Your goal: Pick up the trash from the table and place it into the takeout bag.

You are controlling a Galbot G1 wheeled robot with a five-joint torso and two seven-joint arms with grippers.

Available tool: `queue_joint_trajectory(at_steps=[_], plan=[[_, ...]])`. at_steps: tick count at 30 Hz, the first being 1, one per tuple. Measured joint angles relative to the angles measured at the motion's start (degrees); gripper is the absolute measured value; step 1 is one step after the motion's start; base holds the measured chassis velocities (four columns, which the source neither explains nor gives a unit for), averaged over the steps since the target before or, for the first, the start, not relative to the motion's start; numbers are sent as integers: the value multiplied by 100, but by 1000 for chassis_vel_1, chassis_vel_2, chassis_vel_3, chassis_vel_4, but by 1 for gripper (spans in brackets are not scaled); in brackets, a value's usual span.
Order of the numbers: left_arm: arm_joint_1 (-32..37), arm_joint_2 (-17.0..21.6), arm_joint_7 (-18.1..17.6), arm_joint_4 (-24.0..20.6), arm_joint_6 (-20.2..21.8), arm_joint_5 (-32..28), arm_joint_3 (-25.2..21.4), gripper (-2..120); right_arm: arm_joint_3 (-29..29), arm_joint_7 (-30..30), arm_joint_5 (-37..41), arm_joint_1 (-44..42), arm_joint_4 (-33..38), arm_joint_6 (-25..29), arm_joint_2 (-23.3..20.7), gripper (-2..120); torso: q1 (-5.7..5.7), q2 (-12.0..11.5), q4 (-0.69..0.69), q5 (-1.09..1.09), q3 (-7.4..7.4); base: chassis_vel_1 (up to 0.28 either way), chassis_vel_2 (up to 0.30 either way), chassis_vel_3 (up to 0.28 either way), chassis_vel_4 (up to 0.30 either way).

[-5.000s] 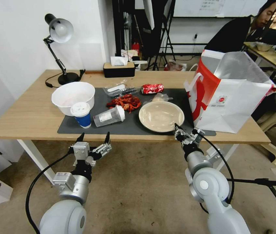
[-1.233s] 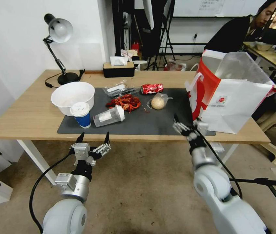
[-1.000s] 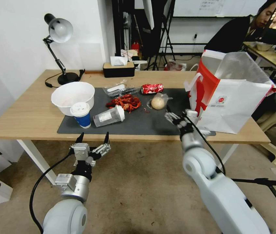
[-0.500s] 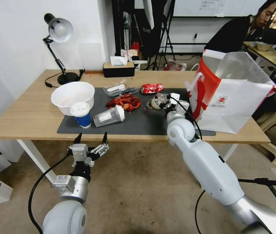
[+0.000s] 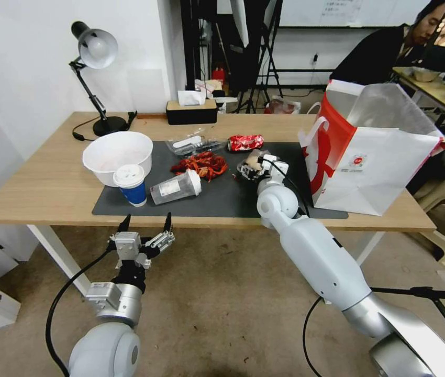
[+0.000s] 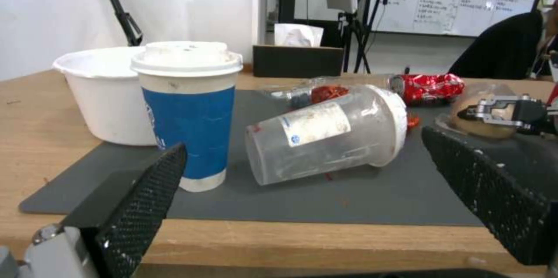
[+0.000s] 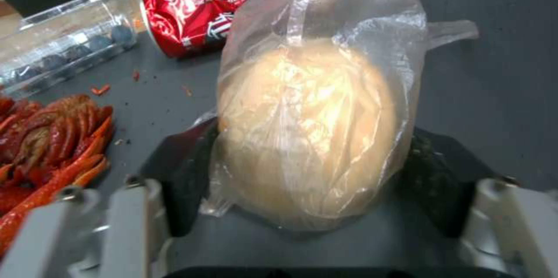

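Long light-wood tabletop on white legs, carrying a flat dark grey rectangular mat. At its right end stands the takeout bag, stiff white paper with a red side panel and a small red logo, its mouth open upward. On the mat's left edge sits a round, smooth white bowl; what it holds cannot be told. Just in front of it stands a blue paper cup with a white lid, upright. Beside that a clear plastic cup with a white lid lies on its side, labelled, smeared inside. Farther back lie a glossy heap of red crayfish shells, a clear plastic tray and a crushed red can.

The right tool reaches over the mat near the bag; its two black fingers flank a round beige bun in a thin crinkled plastic bag, closing from both sides. The bundle lies between the can and the tool's palm.

The left tool is held above table height in front of the tabletop's front edge, its ribbed black fingers spread wide and holding nothing.
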Motion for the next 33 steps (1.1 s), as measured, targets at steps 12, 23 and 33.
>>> queue_joint_trajectory(at_steps=[12, 23, 33], plan=[[-29, -6, -9, 67, -29, 12, 34, 100, 74, -22, 20, -95, 211, 63, -90, 23, -1, 1, 0, 1, 0, 0, 0, 0, 0], [-17, 20, -9, 47, -29, 11, 20, 100, 229, -977, 21, -308, 1070, 833, -410, 7, -1, 1, 0, 1, 0, 0, 0, 0, 0], [-22, -6, -9, 57, -30, 32, 54, 100, 995, -1408, -285, -282, 2338, 925, -972, 7, -1, 1, 0, 2, 0, 0, 0, 0, 0]])
